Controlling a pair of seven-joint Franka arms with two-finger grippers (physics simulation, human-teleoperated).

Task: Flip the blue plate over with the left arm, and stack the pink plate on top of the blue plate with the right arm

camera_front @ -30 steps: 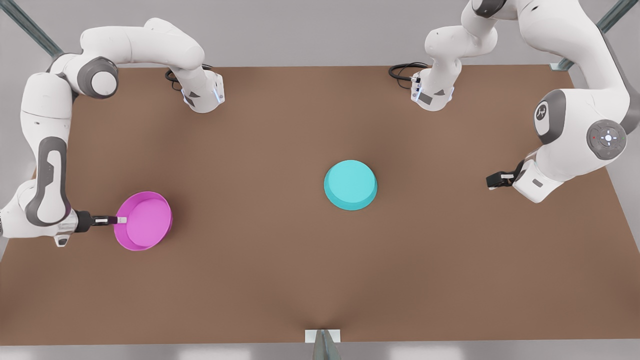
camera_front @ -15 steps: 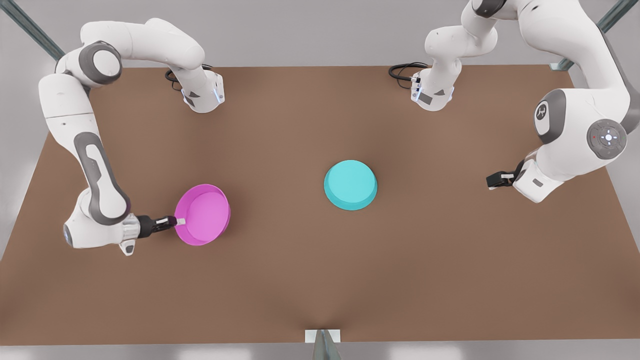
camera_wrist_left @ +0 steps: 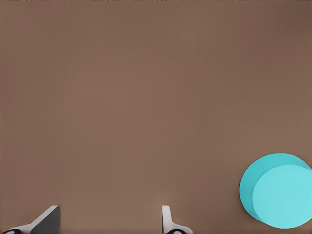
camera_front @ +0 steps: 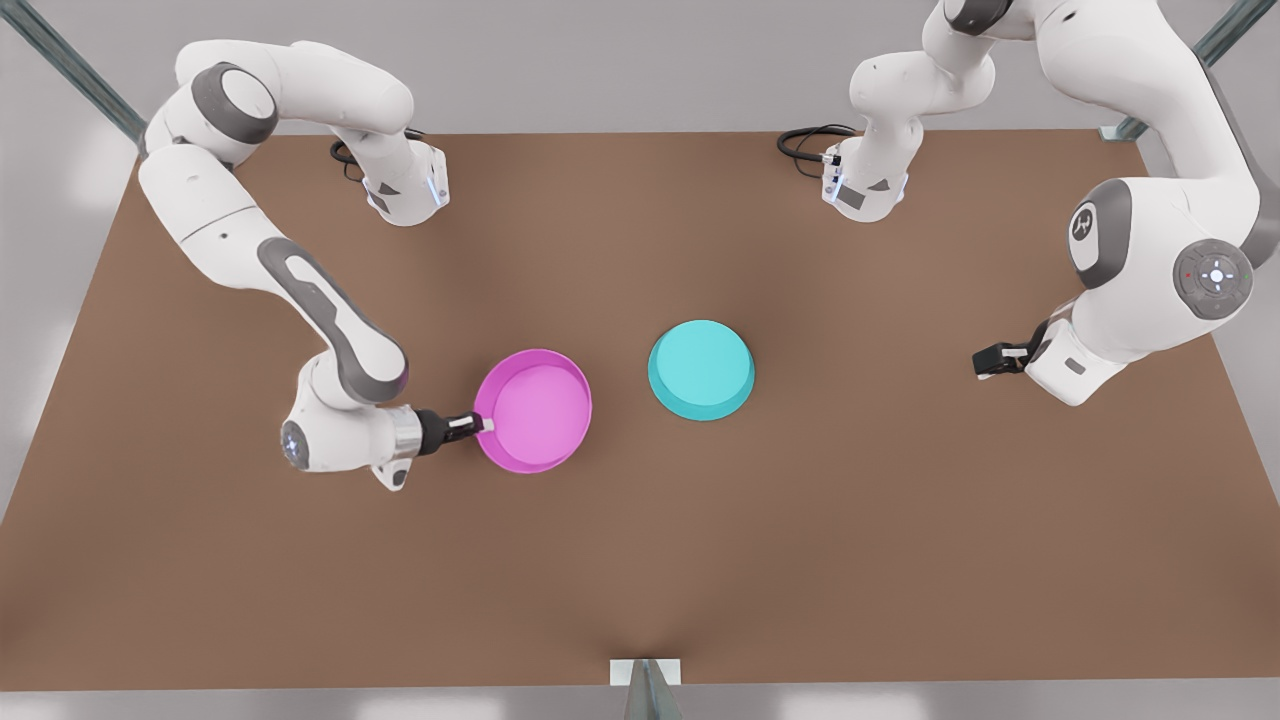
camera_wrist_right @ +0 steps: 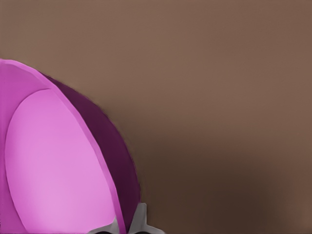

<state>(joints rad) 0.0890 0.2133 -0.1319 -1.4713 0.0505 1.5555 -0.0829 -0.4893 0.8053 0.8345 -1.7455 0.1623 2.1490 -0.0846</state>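
The blue plate (camera_front: pixel 700 368) lies upside down near the table's middle, flat underside up; it also shows in the left wrist view (camera_wrist_left: pixel 280 192). The pink plate (camera_front: pixel 535 410) sits inside-up just to the front view's left of it, a small gap between them. My right gripper (camera_front: pixel 478 425) is shut on the pink plate's rim on the side away from the blue plate; the right wrist view shows its fingertips (camera_wrist_right: pixel 140 219) pinching the rim of the pink plate (camera_wrist_right: pixel 58 165). My left gripper (camera_front: pixel 985 360) waits open at the front view's right, well clear of the blue plate, with nothing between its fingers (camera_wrist_left: pixel 109 214).
Both arm bases (camera_front: pixel 405 190) (camera_front: pixel 865 190) stand at the back of the brown table (camera_front: pixel 640 560), each with a black cable coil. A small metal bracket (camera_front: pixel 645 680) sits at the front edge's middle.
The right arm has carried the pink plate from the front view's far left toward the middle, close to the blue plate. The left arm and the blue plate have not moved.
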